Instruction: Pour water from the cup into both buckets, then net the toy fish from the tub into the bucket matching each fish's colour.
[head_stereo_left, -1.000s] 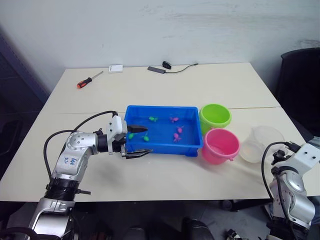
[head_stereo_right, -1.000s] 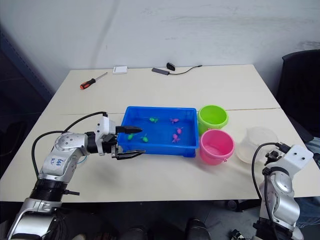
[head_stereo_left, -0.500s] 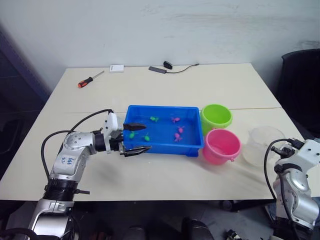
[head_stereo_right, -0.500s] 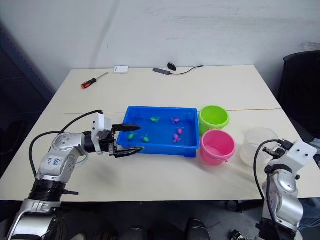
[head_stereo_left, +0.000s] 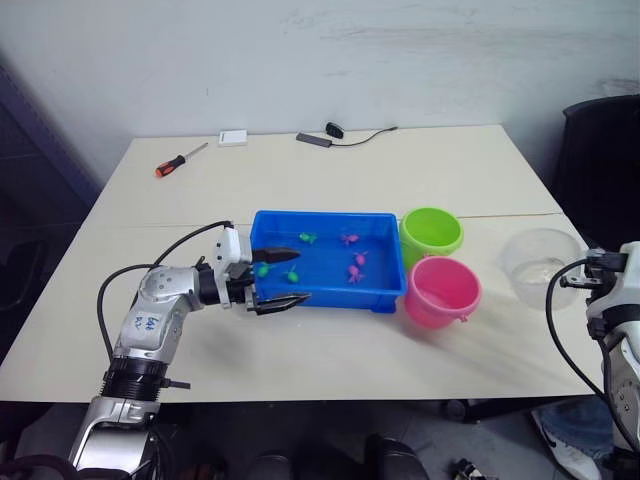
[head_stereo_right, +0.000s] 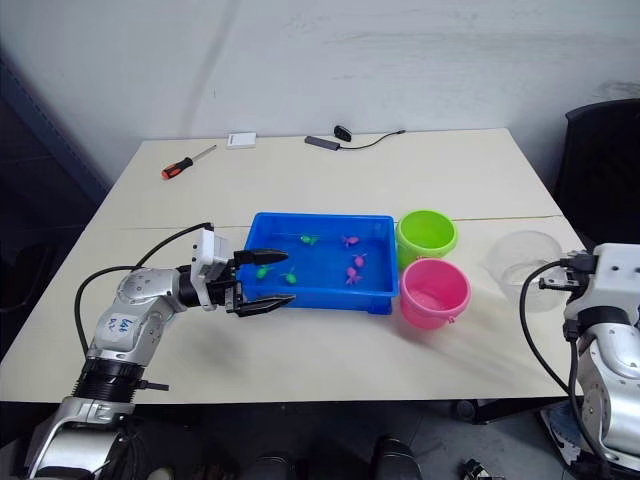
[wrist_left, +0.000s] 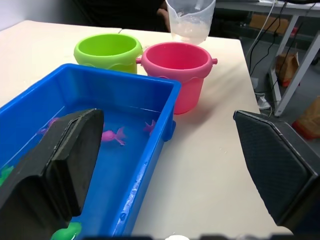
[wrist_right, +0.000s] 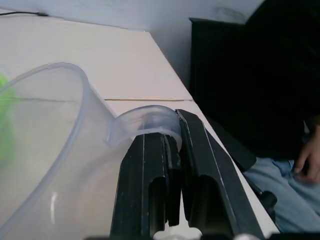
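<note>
The cup (head_stereo_right: 527, 268) hangs off the bench, its handle clamped in the right pincer (wrist_right: 172, 165), out to the right of the pink bucket (head_stereo_right: 433, 292), green bucket (head_stereo_right: 426, 236) just behind. So pouring means swinging left. Left pincer (head_stereo_right: 268, 278) sits wide apart, straddling the tub (head_stereo_right: 318, 297) rim.

Office-like workroom, bare and plain.
I stand at a cream table (head_stereo_left: 400, 180) against a white wall (head_stereo_left: 330, 60); a black chair (head_stereo_left: 600, 150) sits beside the table, a screwdriver (head_stereo_left: 180, 159) and cable (head_stereo_left: 360, 135) at its far edge.
</note>
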